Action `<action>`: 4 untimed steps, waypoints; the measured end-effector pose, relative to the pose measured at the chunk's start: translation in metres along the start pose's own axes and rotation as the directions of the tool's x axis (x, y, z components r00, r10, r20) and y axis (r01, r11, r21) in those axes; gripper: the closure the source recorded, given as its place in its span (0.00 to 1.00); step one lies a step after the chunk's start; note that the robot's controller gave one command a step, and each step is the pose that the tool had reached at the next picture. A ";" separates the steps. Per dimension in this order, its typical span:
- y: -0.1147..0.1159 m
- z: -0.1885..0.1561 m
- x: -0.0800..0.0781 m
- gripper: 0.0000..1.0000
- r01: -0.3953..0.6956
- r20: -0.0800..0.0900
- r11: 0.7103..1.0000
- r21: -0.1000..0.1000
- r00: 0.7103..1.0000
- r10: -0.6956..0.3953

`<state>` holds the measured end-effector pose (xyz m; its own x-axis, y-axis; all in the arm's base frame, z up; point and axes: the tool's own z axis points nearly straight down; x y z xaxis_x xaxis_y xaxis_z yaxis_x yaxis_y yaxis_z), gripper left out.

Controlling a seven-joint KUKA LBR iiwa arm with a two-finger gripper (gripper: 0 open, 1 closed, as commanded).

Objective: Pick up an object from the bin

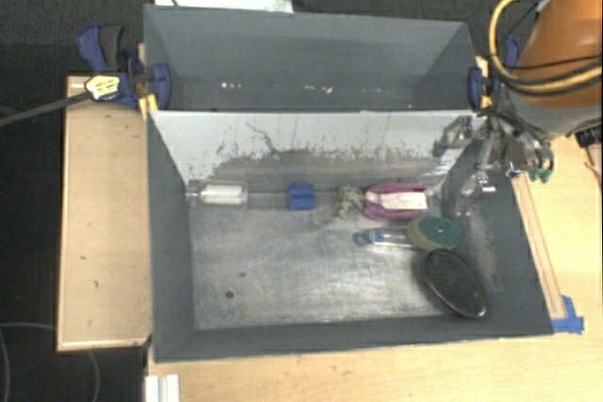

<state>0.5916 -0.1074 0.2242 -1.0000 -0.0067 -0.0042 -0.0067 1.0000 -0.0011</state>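
A black oval object [453,282] is lying front-right; the gripper [464,196] is being held near a teal disc [434,232], its opening impossible to tell

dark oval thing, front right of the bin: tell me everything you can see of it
The dark oval thing looks black, with a flat, finely textured top; the material could be rubber or plastic, I cannot tell. It lies flat on the bin floor, toward its right side, long axis running from back-left to front-right. Its back end meets the teal round disc; overlap or mere touch is unclear. The claw hangs farther back, apart from it.
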 end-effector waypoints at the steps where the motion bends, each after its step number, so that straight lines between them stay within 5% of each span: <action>1: -0.013 0.128 0.011 0.00 0.037 0.011 0.999 0.001 0.999 -0.037; 2: -0.013 0.130 0.012 1.00 0.039 0.003 0.999 0.000 0.999 -0.039; 3: 0.089 0.046 0.064 1.00 -0.217 -0.002 0.976 -0.004 0.976 0.217; 4: 0.091 -0.123 0.067 1.00 -0.268 0.005 0.963 -0.002 0.963 0.268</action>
